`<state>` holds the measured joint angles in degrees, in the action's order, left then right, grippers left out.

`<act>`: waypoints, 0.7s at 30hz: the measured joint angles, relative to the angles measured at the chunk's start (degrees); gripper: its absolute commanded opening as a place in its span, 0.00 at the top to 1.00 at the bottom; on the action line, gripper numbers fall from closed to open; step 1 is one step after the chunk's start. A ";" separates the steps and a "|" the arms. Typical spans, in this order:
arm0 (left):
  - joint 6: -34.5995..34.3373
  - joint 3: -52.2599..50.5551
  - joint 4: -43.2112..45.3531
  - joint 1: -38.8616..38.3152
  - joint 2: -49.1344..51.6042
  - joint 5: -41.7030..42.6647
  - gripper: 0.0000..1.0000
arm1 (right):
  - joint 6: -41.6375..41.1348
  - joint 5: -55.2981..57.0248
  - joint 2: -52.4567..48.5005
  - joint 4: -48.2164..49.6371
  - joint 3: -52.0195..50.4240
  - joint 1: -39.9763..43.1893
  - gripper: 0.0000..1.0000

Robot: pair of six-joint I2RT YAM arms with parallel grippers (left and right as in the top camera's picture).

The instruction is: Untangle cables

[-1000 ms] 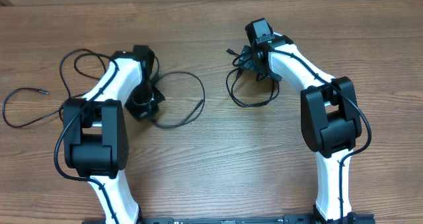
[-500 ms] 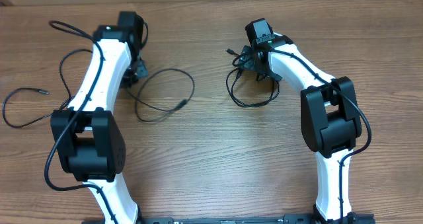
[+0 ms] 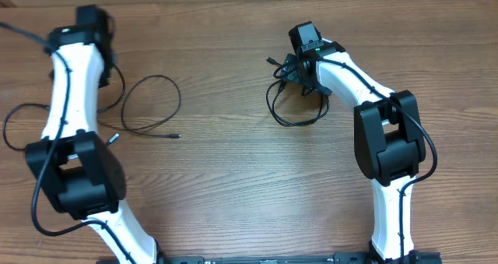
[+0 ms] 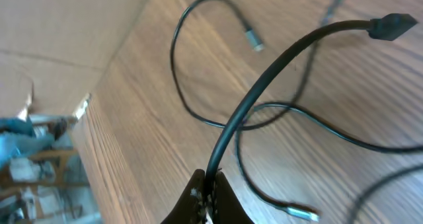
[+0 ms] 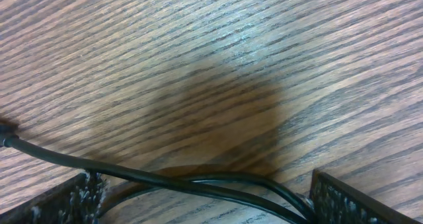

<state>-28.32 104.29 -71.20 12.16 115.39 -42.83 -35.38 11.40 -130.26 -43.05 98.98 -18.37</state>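
the left fingers (image 4: 190, 207) are clamping one black cable (image 4: 264, 85), holding it above the loose cables (image 4: 174, 59) on the desk (image 3: 249, 186), seemingly to draw it free. the right fingers (image 5: 59, 201) are gaping wide, straddling another bunch (image 5: 132, 176).

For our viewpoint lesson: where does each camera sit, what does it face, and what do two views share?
Overhead: above the table, facing down; left arm, right arm show.
Left wrist: raised, facing obliquely down; shut left fingers pinch a cable.
Right wrist: low, facing the table; open right fingers flank a cable loop.
Shared: overhead shows that loop.
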 measured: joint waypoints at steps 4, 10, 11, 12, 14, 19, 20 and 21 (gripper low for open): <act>-0.15 0.00 -0.22 5.01 0.00 6.38 0.26 | 0.00 0.00 0.00 0.00 0.00 0.00 0.00; 0.26 0.00 -0.35 7.56 0.00 17.88 0.10 | -0.02 0.00 0.00 0.00 0.00 0.00 0.00; 0.52 0.00 -0.35 7.56 0.00 19.52 0.11 | 0.00 -0.02 0.00 0.00 0.00 0.00 0.00; 1.36 0.00 -0.17 7.56 0.00 22.23 0.12 | -0.02 -0.02 0.00 -0.02 0.00 0.00 0.00; 3.50 0.00 0.07 7.54 0.00 29.14 0.13 | 0.00 -0.04 0.00 0.00 0.00 0.00 0.00; 7.13 -0.70 0.15 6.10 0.00 39.85 0.12 | 0.02 -0.02 0.00 0.02 0.00 0.00 0.00; 7.39 -1.18 0.15 5.51 0.00 40.68 0.12 | 0.02 -0.02 0.00 0.00 0.00 0.00 0.00; 7.63 -2.14 0.61 4.68 0.00 41.35 0.11 | 0.00 -0.02 0.00 0.00 0.00 0.00 0.00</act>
<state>-20.69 102.15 -70.59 16.84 115.39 -1.48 -35.38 11.38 -130.26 -43.05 98.98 -18.37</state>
